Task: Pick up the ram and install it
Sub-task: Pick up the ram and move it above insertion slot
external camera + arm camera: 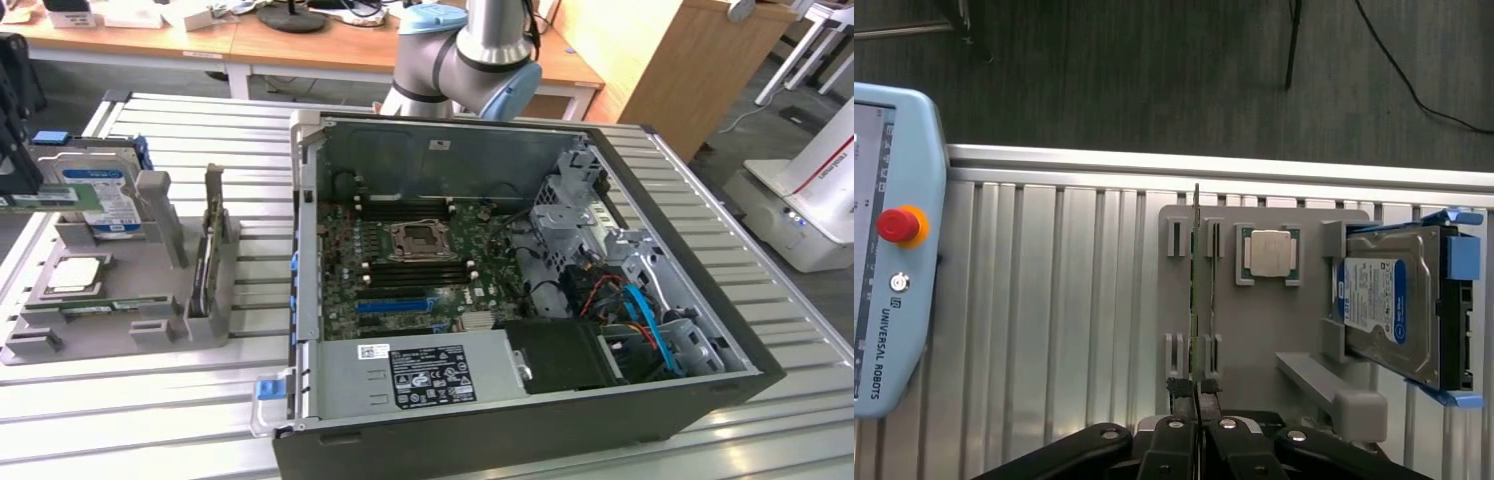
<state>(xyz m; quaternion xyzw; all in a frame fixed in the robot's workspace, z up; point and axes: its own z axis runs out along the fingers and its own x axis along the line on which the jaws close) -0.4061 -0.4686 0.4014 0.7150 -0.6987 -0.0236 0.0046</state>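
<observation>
Ram point(1196, 290): stood on edge over the grey holder point(1274, 330), at the exterior view's left, well apart from the computer case point(534, 450)
Gripper point(1196, 388): fingers were pressed together, clamped on the ram's thin edge
Processor chip point(1269, 250): sat in the holder just beside the ram
Hard drive point(1389, 300): stood in the holder beyond the chip
Motherboard point(400, 250): lay exposed inside the open case
</observation>
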